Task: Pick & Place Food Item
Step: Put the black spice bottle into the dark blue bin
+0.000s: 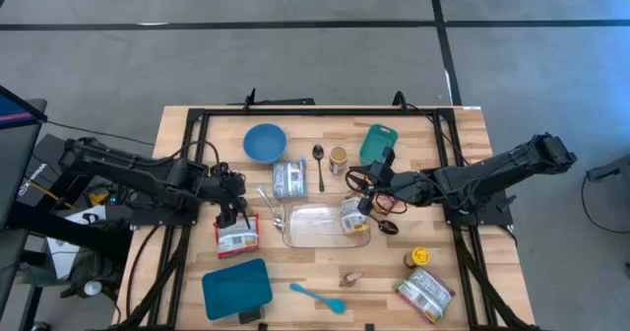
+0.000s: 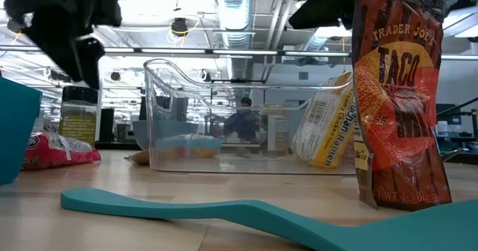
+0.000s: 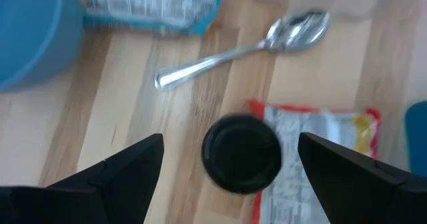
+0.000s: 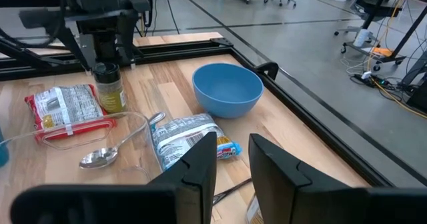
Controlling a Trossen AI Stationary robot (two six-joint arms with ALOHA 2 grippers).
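Observation:
A small jar with a black lid [image 3: 241, 152] stands upright on the table [image 4: 110, 87], at the edge of a red food packet [image 1: 236, 237]. My left gripper [image 1: 233, 211] hangs over the jar, pointing steeply down and open. Its fingers [image 3: 133, 167] stand wide on either side of the lid, apart from it. A yellow packet [image 2: 325, 124] leans against the right wall of the clear container [image 1: 315, 226]. My right gripper [image 1: 372, 203] hovers at that end with a small empty gap between its fingertips [image 4: 232, 154].
Behind the container lie a blue bowl [image 1: 265, 142], a silver packet [image 1: 289, 178] and a spoon [image 1: 319, 165]. A second spoon [image 3: 253, 47] lies near the jar. A teal tray [image 1: 236, 287] and a teal spatula [image 1: 317, 297] sit near the front edge, with another packet [image 1: 425, 292] at the front right.

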